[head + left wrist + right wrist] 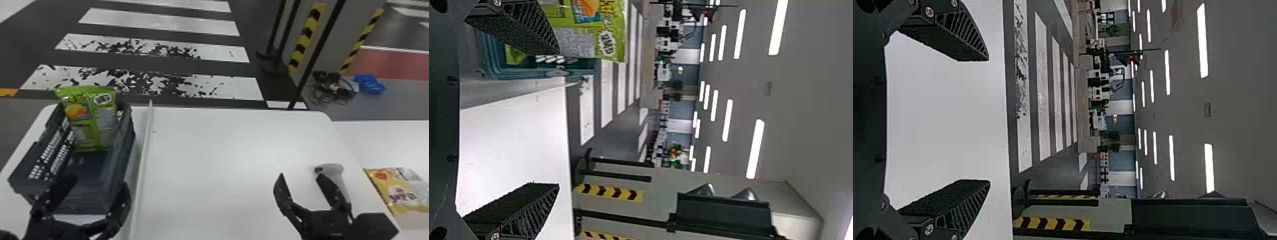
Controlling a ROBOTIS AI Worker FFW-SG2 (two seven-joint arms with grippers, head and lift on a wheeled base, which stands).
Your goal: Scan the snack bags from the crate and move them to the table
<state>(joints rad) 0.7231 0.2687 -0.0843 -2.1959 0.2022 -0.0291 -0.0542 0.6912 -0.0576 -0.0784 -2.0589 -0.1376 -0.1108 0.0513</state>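
In the head view my left gripper point(87, 198) is open over the near end of the dark crate point(19, 183). A green snack bag point(92, 121) stands upright at the crate's far end, beyond the fingers. My right gripper point(303, 191) stands open above the table's right part, beside a white scanner point(333, 167) lying on the table. In the left wrist view my left gripper point(554, 120) has nothing between its fingers, with the green bag point(579, 37) and crate point(539, 72) past one finger. The right wrist view has my right gripper point(983, 120) holding nothing.
A white table point(217, 153) carries the crate at left, with a pale strip point(145, 153) running beside it. On a second surface point(367, 137) to the right lies a yellow snack bag point(399, 191). Dark poles point(314, 57) stand behind the table.
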